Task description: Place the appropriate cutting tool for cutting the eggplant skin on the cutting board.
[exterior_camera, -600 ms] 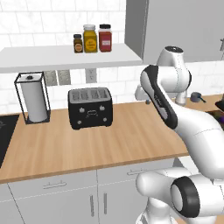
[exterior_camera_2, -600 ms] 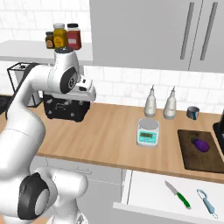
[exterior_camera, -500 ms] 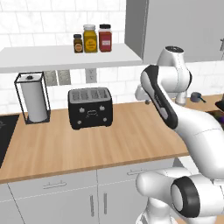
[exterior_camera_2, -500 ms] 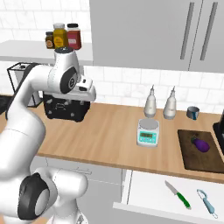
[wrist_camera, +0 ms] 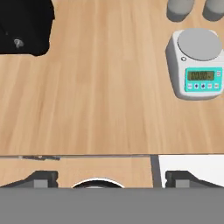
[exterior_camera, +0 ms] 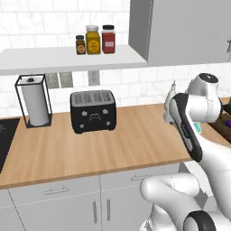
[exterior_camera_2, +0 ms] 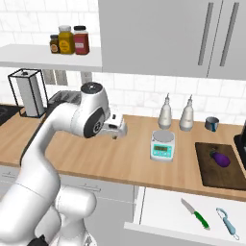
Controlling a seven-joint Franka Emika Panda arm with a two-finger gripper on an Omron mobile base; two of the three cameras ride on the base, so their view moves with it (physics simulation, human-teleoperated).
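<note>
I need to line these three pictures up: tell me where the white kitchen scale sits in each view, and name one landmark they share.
Left base view: the scale peeks out at the right edge, behind the arm.
Right base view: right of centre on the counter, before two bottles.
Hand view: upper right.
Shared landmark: the black toaster.

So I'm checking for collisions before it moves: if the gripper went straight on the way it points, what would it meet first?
The gripper points down at the counter, so it would likely meet bare wood first, between the toaster and the scale, touching neither. Depth is hard to judge.
</note>
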